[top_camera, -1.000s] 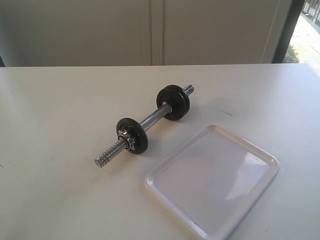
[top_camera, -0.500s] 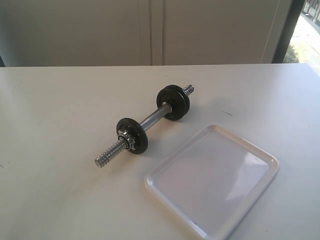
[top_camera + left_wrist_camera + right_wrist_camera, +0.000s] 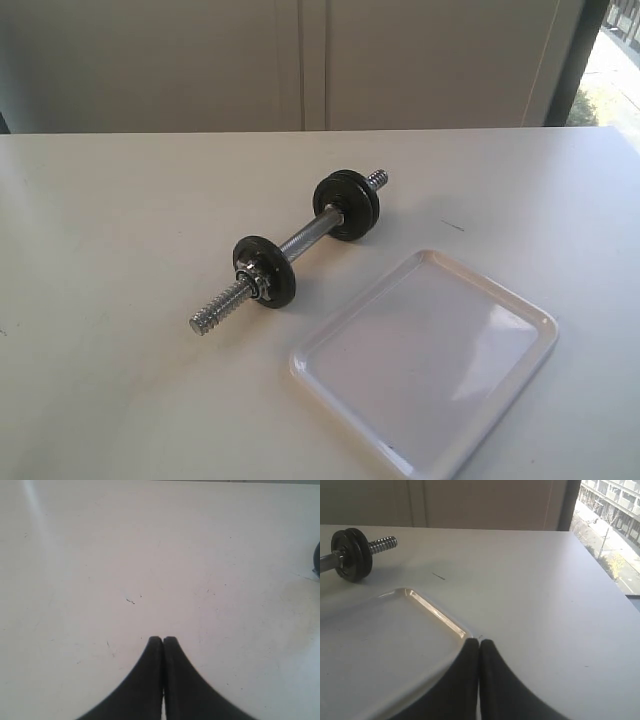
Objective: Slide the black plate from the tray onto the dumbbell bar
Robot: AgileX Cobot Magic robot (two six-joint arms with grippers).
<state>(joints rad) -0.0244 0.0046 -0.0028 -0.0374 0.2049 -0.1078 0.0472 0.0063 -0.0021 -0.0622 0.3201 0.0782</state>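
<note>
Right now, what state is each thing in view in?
dumbbell bar: lying on the table, black plates on it near both ends.
tray: flat on the table, nothing in it.
left end effector: shut, holding nothing.
right end effector: shut, holding nothing.

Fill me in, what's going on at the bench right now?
Nothing is being handled right now. The dumbbell bar lies on the table with black discs on both ends, near the white tray, which holds nothing. Both arms' jaws are shut and empty: the left pair over bare table, the right pair by a corner of the tray. No loose plate shows in any view.
</note>
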